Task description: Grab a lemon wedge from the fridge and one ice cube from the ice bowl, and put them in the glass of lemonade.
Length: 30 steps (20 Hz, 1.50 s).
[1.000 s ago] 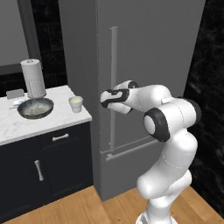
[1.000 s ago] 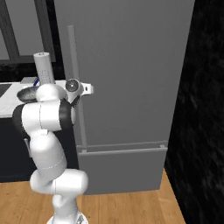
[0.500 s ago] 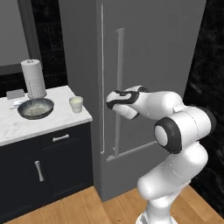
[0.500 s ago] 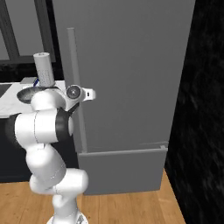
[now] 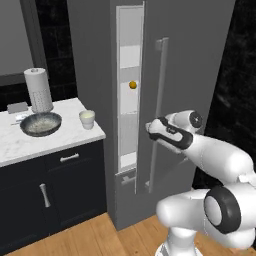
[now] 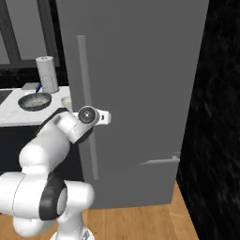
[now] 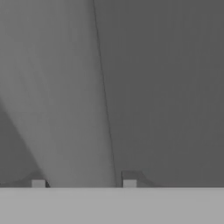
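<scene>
gripper [image 5: 150, 131] closed around the bar handle [image 5: 159, 100] of fridge [image 5: 200, 60] | handle sits between fingers [image 7: 38, 183] | door ajar, shelves showing | orange ball [image 5: 132, 85] on shelf | ice bowl [image 5: 41, 124], glass of lemonade [image 5: 87, 119] on counter [image 5: 30, 145], left of fridge

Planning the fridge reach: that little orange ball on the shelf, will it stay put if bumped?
Probably not. The orange ball looks round and sits loose on a flat shelf of the fridge, so a nudge would likely roll it. It is small, so probably light. With the door only ajar, it might roll out.
</scene>
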### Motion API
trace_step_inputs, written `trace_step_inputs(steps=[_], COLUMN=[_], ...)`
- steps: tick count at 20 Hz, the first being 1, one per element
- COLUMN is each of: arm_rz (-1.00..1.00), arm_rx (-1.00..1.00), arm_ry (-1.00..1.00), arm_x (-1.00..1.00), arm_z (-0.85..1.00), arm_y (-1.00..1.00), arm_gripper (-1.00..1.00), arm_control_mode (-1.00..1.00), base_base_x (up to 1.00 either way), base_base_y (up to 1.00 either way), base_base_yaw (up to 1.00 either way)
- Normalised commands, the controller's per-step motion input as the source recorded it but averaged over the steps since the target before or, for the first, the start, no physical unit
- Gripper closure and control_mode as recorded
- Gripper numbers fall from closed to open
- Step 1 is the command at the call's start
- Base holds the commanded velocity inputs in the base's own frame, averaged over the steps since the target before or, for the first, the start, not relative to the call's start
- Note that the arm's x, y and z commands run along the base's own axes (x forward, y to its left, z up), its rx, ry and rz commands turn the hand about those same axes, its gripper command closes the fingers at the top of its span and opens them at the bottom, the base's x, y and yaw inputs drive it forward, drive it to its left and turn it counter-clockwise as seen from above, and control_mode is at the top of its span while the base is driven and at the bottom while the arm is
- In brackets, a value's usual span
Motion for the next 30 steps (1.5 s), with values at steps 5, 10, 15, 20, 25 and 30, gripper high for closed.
trace_step_inputs(steps=[5, 10, 15, 20, 25, 30], arm_rz=[-0.09, -0.12, -0.08, -0.01, 0.04, 0.05], arm_rx=[0.08, 0.07, 0.05, 0.04, 0.0, -0.08], arm_ry=[0.22, 0.29, 0.29, 0.08, -0.02, -0.09], arm_x=[-1.0, -0.99, -0.69, -0.8, -0.92, -0.33], arm_z=[0.0, 0.0, 0.03, 0.32, 0.76, 0.67], arm_y=[-1.0, -1.0, -1.0, -0.92, -0.22, 0.51], arm_gripper=[1.0, 1.0, -1.0, -1.0, -1.0, -1.0], arm_control_mode=[-1.0, -1.0, -1.0, -1.0, -1.0, -1.0], base_base_x=[0.0, 0.0, 0.0, 0.0, 0.0, 0.0], base_base_y=[0.0, 0.0, 0.0, 0.0, 0.0, 0.0], base_base_yaw=[0.0, 0.0, 0.0, 0.0, 0.0, 0.0])
